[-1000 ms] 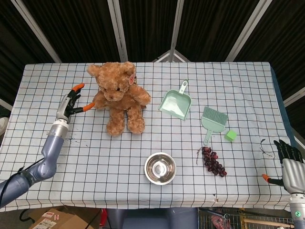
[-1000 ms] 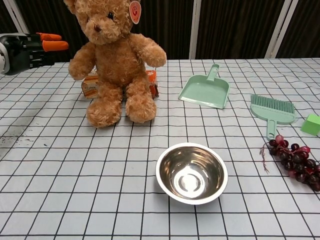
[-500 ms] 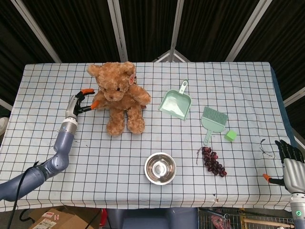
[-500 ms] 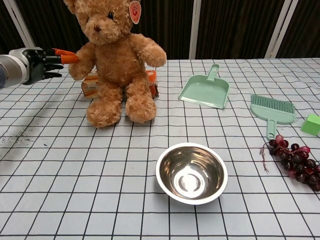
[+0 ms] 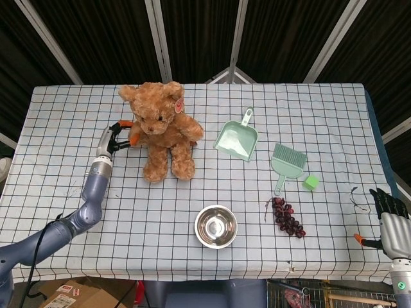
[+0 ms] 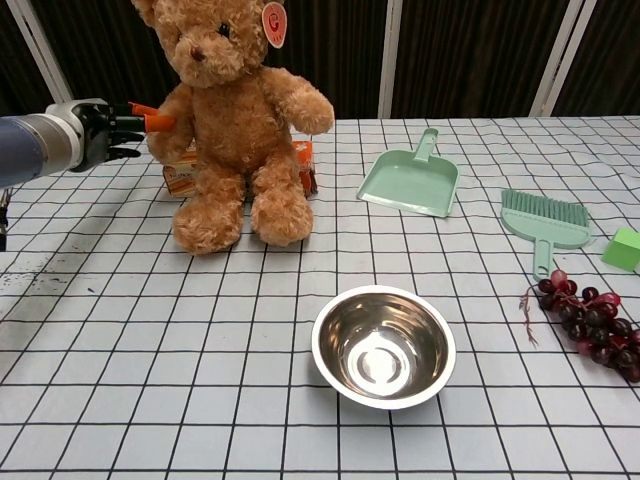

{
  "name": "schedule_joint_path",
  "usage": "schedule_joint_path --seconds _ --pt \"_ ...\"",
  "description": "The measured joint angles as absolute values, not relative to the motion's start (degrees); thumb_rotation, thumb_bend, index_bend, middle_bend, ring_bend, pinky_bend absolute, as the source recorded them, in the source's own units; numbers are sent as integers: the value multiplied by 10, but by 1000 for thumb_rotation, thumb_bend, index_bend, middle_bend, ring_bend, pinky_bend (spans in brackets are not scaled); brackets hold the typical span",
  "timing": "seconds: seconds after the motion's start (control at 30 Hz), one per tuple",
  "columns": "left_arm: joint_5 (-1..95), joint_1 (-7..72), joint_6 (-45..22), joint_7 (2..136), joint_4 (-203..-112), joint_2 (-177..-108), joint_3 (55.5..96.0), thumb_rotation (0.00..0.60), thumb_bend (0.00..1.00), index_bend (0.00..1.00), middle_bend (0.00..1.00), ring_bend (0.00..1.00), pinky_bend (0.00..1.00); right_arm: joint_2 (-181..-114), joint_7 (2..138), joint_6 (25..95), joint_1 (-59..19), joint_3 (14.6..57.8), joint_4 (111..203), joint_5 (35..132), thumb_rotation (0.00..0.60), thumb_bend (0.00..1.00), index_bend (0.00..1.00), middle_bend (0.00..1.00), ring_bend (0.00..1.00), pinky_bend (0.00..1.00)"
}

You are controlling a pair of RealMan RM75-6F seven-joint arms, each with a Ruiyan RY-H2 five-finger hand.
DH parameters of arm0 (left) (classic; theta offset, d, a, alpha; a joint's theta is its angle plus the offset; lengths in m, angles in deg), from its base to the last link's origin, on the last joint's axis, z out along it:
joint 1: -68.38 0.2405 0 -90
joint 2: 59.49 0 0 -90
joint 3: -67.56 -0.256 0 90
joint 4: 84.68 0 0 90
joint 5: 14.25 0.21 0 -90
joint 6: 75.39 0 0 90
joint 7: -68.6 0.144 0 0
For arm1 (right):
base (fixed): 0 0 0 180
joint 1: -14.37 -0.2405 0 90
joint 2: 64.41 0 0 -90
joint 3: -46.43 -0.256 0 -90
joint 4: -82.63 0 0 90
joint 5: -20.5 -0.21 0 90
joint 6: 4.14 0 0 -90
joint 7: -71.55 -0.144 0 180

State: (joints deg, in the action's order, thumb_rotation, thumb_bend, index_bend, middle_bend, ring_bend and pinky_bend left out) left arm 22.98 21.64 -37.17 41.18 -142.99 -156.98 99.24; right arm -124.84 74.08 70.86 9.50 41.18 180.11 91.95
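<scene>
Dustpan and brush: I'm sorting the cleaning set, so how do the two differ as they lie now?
The dustpan is a wide hollow scoop; the brush is flat with bristles. The dustpan's handle points to the table's far edge, the brush's to the near edge. The dustpan lies nearer the bear. Both are mint green.

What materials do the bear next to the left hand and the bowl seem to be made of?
Bear: soft plush fabric, probably; its tan surface is fuzzy and matte, with a paper tag at one ear.
Bowl: metal, likely stainless steel; the inside is shiny and mirrors light.
The left hand reaches the bear's arm.
</scene>
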Motion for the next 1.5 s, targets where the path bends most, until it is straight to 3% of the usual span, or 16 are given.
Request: schedule_joint_path --seconds 0.2,0.37,0.47,0.77,1.5 --pt "229 213 -374 422 -1427 -1577 992 600 455 403 320 0 0 -1248 738 710 95 412 1802 921 600 126 0 0 0 0" --pt "227 210 -366 432 -1428 -1582 994 600 508 456 437 0 0 -1246 736 710 96 414 1803 924 600 125 0 0 0 0" --pt "220 207 -352 444 -1429 -1586 996 600 536 463 456 0 0 -1245 733 712 97 413 1804 925 600 126 0 0 0 0" --pt "205 206 -323 468 -1461 -1583 1010 600 547 468 463 0 0 -1245 732 710 96 415 1803 928 600 125 0 0 0 0" --pt "169 211 -303 536 -1478 -1580 998 600 546 468 446 0 0 -1243 730 713 97 415 1805 929 600 126 0 0 0 0"
